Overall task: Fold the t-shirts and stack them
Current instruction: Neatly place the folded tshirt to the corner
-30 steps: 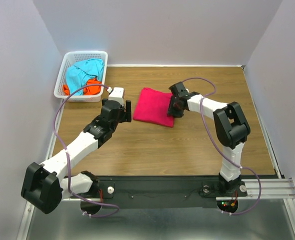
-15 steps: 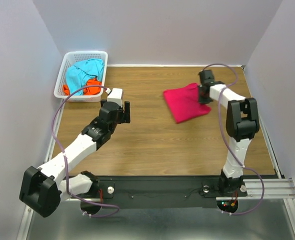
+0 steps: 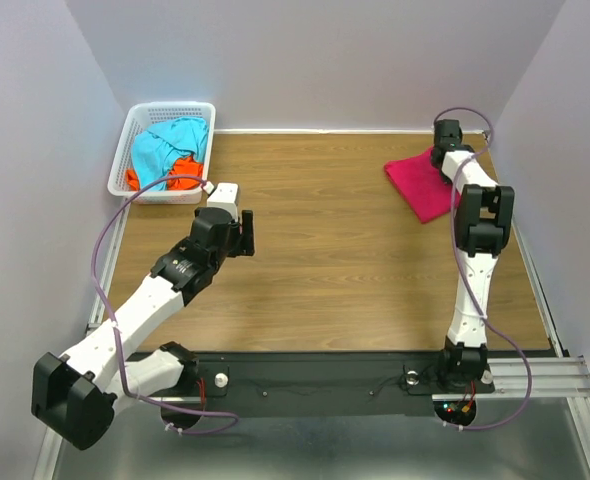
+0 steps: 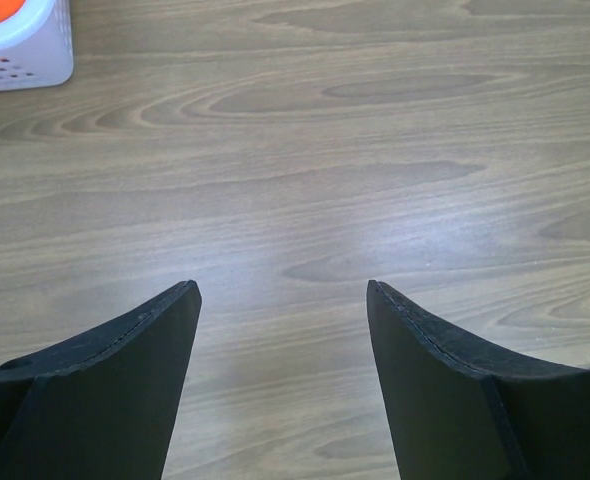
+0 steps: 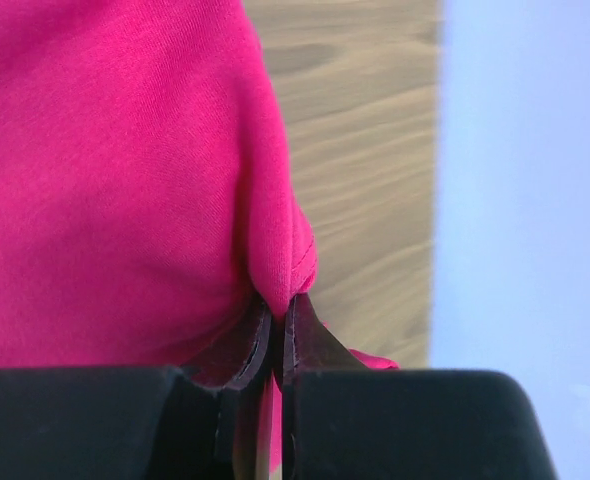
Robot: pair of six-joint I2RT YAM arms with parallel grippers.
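Over at the far right corner of the wooden table point(image 3: 325, 260), the right gripper point(image 3: 441, 150) has its jaws pressed together on a pinched fold at the edge of the crimson-pink t-shirt point(image 3: 420, 185). The right wrist view shows the pink cloth point(image 5: 125, 180) bunching into the closed tips of that gripper point(image 5: 278, 310), close beside the pale wall point(image 5: 525, 200). The rest of the shirt lies flat on the wood. Left of centre, the left gripper point(image 3: 243, 232) hangs over bare wood with its fingers point(image 4: 135, 350) apart, nothing between them. The white basket point(image 3: 135, 130) sits at the far left, holding the turquoise t-shirt point(image 3: 165, 145) and the orange t-shirt point(image 3: 180, 178).
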